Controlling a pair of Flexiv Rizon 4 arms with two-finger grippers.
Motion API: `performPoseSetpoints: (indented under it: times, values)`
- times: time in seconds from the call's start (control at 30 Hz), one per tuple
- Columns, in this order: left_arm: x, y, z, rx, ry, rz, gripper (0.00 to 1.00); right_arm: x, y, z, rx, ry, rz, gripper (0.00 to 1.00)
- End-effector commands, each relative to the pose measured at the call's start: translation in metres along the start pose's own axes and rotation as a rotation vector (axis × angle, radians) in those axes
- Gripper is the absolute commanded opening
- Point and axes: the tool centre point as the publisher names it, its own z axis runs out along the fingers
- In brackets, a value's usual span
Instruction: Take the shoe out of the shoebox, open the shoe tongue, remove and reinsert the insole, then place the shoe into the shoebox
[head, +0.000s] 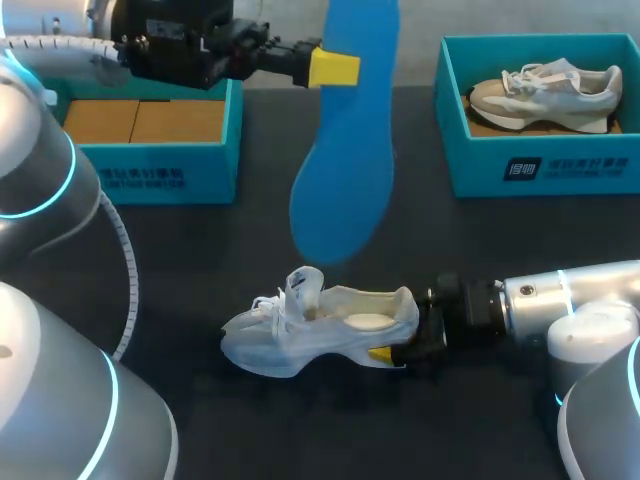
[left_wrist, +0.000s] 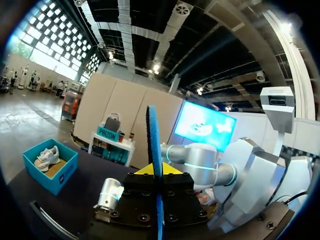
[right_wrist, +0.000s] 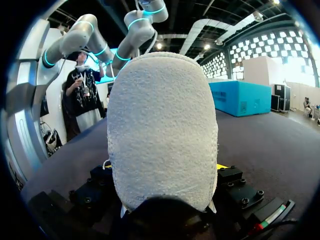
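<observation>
Yellow at its tips, my left gripper is clamped on the blue insole and holds it up in the air. In the left wrist view the insole stands edge-on between the jaws. It hangs nearly upright from the grip, with its broad rounded end lowest, which I take to be the forefoot.

Below that end the white shoe lies on the dark table. Its mouth faces up and its tongue is lifted. My right gripper pinches the heel, which fills the right wrist view. The shoe's long axis runs across the table, toe toward my left side and heel toward my right arm.

So the insole's length stands almost at right angles to the shoe's. As I judge it, reinsertion needs the insole tipped over and its low end fed into the mouth toward the toe. Only the left arm can do that while the right steadies the heel.

The shoebox at far right holds another shoe. A second box sits at far left.
</observation>
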Motion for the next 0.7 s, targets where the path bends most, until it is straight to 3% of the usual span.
performPoseSetpoints:
  times: [0.03,0.3,0.7]
  values:
    - [0.009,-0.002,0.002,-0.006,0.007,0.007,0.0,0.001,0.001,0.001,0.006,-0.001,0.001,0.0]
    - [0.025,-0.01,0.002,0.022,-0.015,0.012,0.0,0.001,0.001,0.001,0.006,-0.001,0.001,0.0]
    - [0.036,0.001,-0.004,0.028,0.028,-0.024,0.0,0.001,0.001,0.001,0.006,-0.001,0.001,0.0]
